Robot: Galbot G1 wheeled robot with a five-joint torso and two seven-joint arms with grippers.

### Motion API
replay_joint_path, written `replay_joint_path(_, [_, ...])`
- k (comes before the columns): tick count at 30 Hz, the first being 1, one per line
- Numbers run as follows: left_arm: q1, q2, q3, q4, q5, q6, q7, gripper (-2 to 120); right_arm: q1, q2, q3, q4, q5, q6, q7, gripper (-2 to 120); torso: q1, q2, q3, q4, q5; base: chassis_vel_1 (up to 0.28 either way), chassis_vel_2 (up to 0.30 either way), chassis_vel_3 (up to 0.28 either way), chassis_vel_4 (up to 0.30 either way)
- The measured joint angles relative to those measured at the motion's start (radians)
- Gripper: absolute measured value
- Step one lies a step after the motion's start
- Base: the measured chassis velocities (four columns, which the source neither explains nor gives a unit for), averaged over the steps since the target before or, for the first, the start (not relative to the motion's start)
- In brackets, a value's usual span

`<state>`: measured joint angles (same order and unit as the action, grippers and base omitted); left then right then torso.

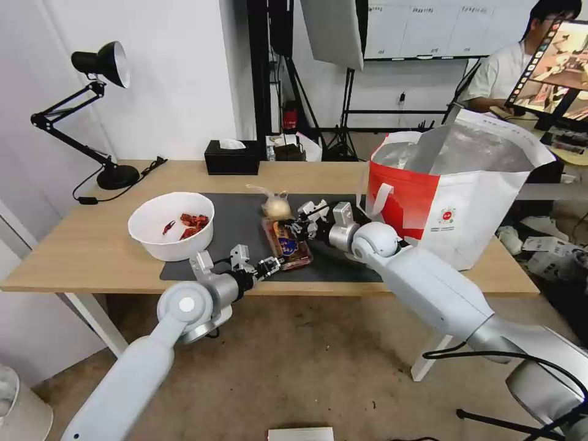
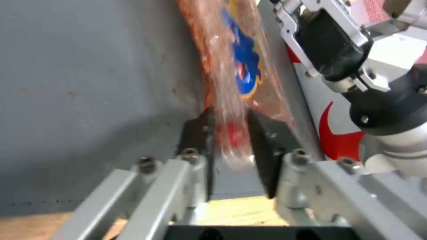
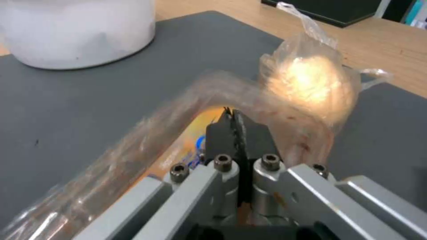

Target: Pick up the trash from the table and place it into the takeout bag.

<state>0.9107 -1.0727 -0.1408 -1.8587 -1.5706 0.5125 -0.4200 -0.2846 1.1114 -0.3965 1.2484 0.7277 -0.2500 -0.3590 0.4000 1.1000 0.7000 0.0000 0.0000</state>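
The trash lies on the dark mat (image 1: 239,223) of the table (image 1: 86,251). A clear food tray (image 1: 286,244) with leftovers sits at mid-mat. My left gripper (image 1: 274,265) is closing on its near end, the rim between the pads (image 2: 196,131). My right gripper (image 1: 299,228) is shut on the tray's (image 3: 133,156) far right rim, fingers (image 3: 222,136) pressed together. A knotted clear bag (image 1: 277,207) with a yellowish lump touches the tray's far end. The white bowl (image 1: 171,225) with red shell scraps stands to the left. The takeout bag (image 1: 456,202) stands open on the right.
A black tissue box (image 1: 231,158) sits at the table's back edge and a black desk lamp (image 1: 101,110) at the back left corner. The takeout bag's white handle (image 1: 378,199) hangs just beside my right wrist. Bare wood lies in front of the bowl.
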Motion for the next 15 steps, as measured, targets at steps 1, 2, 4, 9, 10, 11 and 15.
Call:
replay_joint_path(1, [0.0,-0.001,0.001,0.001,0.001,-0.005,0.0,17,-0.002,-0.003,0.002,0.003,0.004,0.0,0.002,0,0.0,0.0,0.0,0.0,0.0001,0.0,0.0,0.0,0.0])
replay_joint_path(2, [0.0,-0.002,0.003,0.002,0.002,-0.011,0.0,9,-0.006,-0.006,0.006,0.009,0.012,0.0,0.004,0,0.0,0.0,0.0,0.0,0.0,0.0,0.0,0.0,0.0])
replay_joint_path(4, [0.001,-0.004,0.003,0.005,0.003,-0.014,0.0,4,-0.012,-0.01,0.013,0.016,0.02,0.001,0.008,0,0.0,0.0,0.0,0.0,0.0,0.0,0.0,0.0,0.0])
replay_joint_path(9, [0.005,-0.01,0.0,0.006,0.005,-0.019,0.001,0,-0.035,-0.027,0.043,0.05,0.076,0.013,0.025,0,0.0,0.0,0.0,0.0,0.0,0.0,0.0,0.0,0.0])
replay_joint_path(10, [0.007,-0.011,-0.001,0.006,0.005,-0.02,0.002,0,-0.041,-0.031,0.048,0.056,0.083,0.017,0.028,0,0.0,0.0,0.0,0.0,0.0,0.0,0.0,0.0,0.0])
replay_joint_path(11, [0.007,-0.011,-0.001,0.006,0.005,-0.02,0.002,0,-0.041,-0.031,0.048,0.056,0.083,0.017,0.028,0,0.0,0.0,0.0,0.0,0.0,0.0,0.0,0.0,0.0])
replay_joint_path(15, [0.016,-0.013,-0.009,-0.006,0.011,-0.033,0.003,0,-0.069,-0.046,0.077,0.088,0.121,0.041,0.045,0,0.0,0.0,0.0,0.0,0.0,0.0,0.0,0.0,0.0])
